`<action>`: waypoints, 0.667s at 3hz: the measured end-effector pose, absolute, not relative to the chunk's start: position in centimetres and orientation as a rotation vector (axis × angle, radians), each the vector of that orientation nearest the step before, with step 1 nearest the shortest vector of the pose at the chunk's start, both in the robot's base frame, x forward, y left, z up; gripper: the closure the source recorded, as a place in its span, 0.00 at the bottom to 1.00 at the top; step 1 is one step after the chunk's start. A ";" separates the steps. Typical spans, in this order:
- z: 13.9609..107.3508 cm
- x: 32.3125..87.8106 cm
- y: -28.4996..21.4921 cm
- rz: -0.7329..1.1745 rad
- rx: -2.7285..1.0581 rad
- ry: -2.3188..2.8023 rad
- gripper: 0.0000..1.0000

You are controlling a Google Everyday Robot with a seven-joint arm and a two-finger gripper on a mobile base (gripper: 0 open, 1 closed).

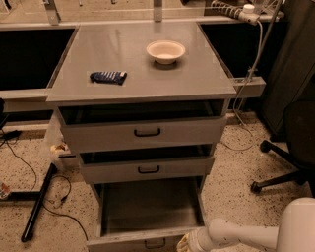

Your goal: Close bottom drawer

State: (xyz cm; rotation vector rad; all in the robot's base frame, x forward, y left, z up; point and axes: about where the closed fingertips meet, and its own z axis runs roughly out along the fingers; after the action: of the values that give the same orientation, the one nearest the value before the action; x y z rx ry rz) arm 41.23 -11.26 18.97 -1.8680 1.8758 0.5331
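1. Far left: thin black cables (18,158) trail over the speckled floor (24,221). A black bar (37,203) lies slantwise on the floor just beside the cabinet's foot.
2. Cabinet top (142,81): a flat grey surface. A dark blue packet (108,77) lies flat toward its left front.
3. A pale bowl (166,50) stands upright toward the back of the cabinet top, right of centre and well apart from the packet.
4. Top drawer (108,135) and middle drawer (113,171): both grey, and both stand slightly open. Each carries a small dark bar handle at the centre of its front.
5. Bottom drawer (150,206): the lowest of the three, standing far open toward the camera with its long, shallow grey tray exposed. Its front lies at the lower edge of the view, where the dark handle is only partly visible.
6. Gripper (186,243): sits at the lower edge of the view, just right of the bottom drawer's handle and at the right end of the drawer front. It is apart; whether it touches the front cannot be told.
7. White arm (241,235): reaches in from the lower right corner.
8. Far right: a black office chair (288,147) stands on its castors. A white power strip (234,10) lies on the bench behind the cabinet.
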 end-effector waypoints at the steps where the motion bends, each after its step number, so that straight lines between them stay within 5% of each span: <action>1: 18.8 41.5 -11.2 0.528 -1.859 1.877 0.11; 2: 18.8 43.8 -11.6 0.483 -1.831 1.858 0.15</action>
State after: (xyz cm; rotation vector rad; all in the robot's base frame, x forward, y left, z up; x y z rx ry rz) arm 43.82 -11.58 18.82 -1.8312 1.8585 0.4828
